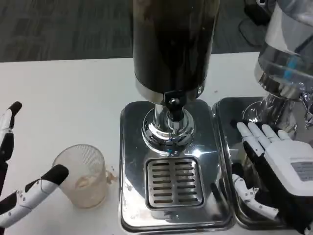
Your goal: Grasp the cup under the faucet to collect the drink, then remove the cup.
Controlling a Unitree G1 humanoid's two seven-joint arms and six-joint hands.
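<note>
Ribbed clear plastic cup (84, 175), glossy mirror-polished metal dispenser base (131, 196) with slotted drip grate (175, 181), on a matt white table (68, 93).

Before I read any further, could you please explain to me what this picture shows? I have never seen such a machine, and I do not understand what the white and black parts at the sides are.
This is one picture from a camera on a humanoid robot's head or chest, looking down at a white table. The white and black parts are its own hands. The left robot hand is at the picture's left, fingers apart, beside a clear plastic cup; one fingertip is at the cup's rim, but it does not grip the cup yet. The right robot hand rests open over the base of a second dispenser, holding nothing. In the middle stands a drink dispenser with dark liquid, its faucet above a metal drip tray. The cup stands on the table, left of the tray, not under the faucet.
</note>
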